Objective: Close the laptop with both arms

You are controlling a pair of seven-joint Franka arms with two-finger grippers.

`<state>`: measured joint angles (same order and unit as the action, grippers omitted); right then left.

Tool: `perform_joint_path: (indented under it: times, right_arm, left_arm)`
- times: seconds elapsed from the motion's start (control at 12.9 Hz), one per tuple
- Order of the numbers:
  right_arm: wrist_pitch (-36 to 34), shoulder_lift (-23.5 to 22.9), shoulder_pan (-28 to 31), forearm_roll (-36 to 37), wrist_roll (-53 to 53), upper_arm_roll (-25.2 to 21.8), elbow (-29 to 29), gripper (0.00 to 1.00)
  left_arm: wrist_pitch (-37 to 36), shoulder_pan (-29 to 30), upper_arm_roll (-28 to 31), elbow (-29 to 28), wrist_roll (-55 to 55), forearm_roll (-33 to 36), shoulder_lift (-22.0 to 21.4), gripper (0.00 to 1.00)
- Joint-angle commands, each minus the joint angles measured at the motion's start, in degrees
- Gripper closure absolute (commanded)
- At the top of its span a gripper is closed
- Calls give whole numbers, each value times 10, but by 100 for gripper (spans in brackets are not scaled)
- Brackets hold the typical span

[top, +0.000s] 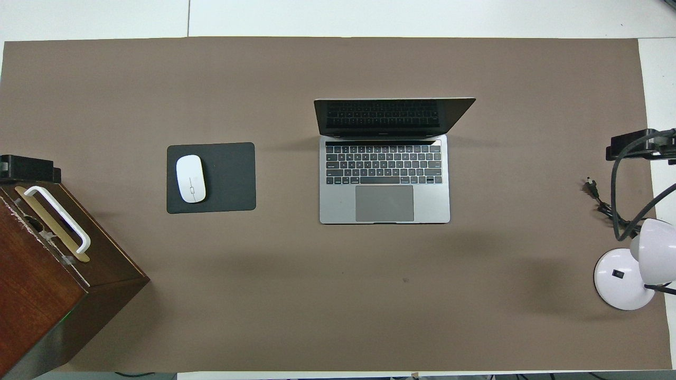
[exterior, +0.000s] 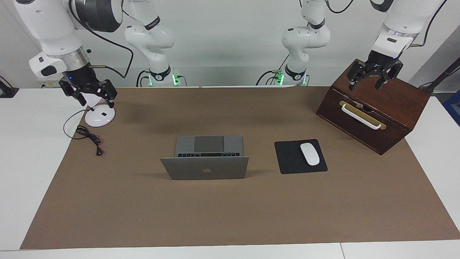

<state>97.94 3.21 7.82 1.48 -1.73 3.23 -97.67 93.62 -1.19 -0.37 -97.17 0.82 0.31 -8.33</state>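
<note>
The laptop stands open at the middle of the desk, on the brown mat that covers most of the surface. We see its lid raised upright, with the apple logo turned away from the robots and the keyboard and trackpad lying toward them. Beside the laptop, toward the left arm's end of the desk, lies a black mouse pad carrying a white mouse. Nearer to the robots at that same end sits a wooden box with a white handle on its front. The left gripper hangs in front of this box, with its fingers spread apart and nothing between them. At the right arm's end of the desk we note a white lamp, with a black cable lying on the mat beside its base. The right gripper hangs farther from the robots than that lamp base, fingers likewise apart and holding nothing. Both grippers are well apart from the laptop, and neither touches it.
</note>
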Motion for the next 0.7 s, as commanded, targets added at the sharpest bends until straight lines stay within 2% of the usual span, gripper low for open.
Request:
perform_joint_path:
  times: [0.0,0.62]
  right_arm:
    - [17,12,10,8,16,6,-17,0]
    - [11,14,14,4,18,5,-16,0]
  left_arm:
    - [10,0,2,-10,8,-7,-6,0]
    - [11,-13,-3,-9,6,-7,-6,0]
